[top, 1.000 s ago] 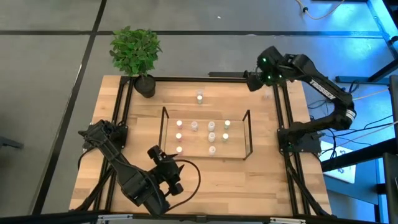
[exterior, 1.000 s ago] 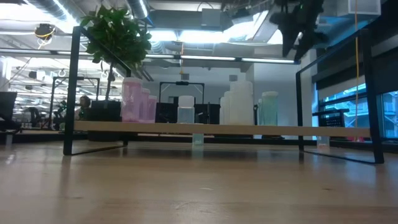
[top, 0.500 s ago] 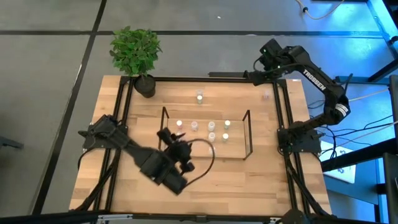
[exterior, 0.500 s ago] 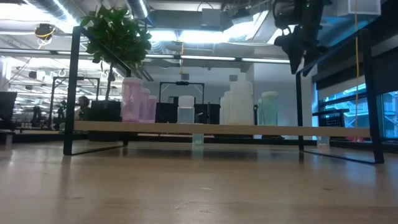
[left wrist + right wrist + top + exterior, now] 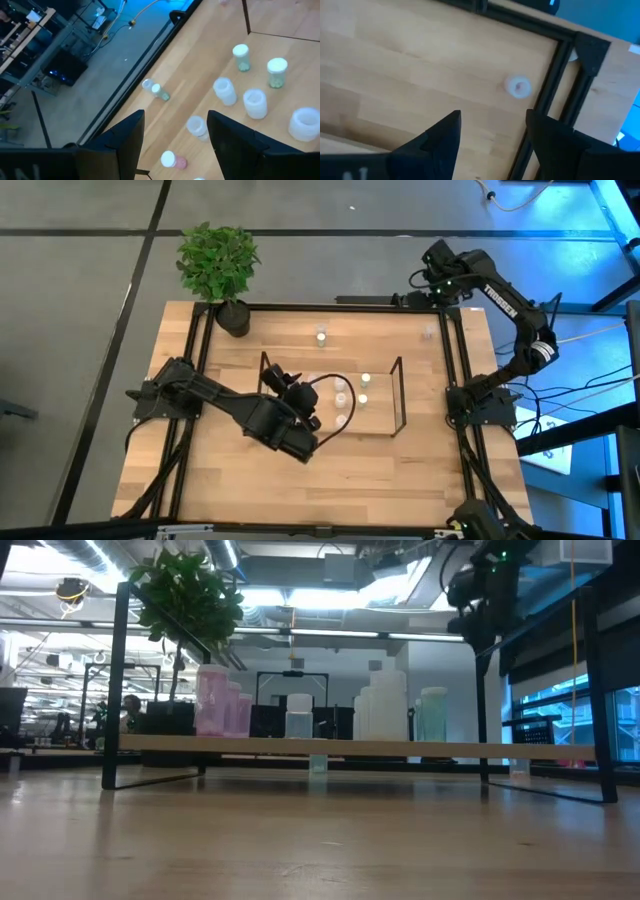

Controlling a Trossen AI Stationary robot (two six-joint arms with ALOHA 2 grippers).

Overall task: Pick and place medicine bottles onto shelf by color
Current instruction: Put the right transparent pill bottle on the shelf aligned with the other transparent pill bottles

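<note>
One wooden table [image 5: 400, 470], one black-rod shelf [image 5: 401, 395] at its middle, left gripper [image 5: 175, 145] spread and empty over nine shelf bottles [image 5: 255, 102], right gripper [image 5: 492, 132] spread and empty above one corner bottle [image 5: 518, 86], two loose bottles [image 5: 321, 334] behind the shelf

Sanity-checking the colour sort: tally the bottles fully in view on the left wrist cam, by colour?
green bottles: 2
whitish-clear bottles: 4
pink bottle: 1
bottles, one clear and one greenish, apart from the rest near the table's black frame: 2
Total: 9
</note>
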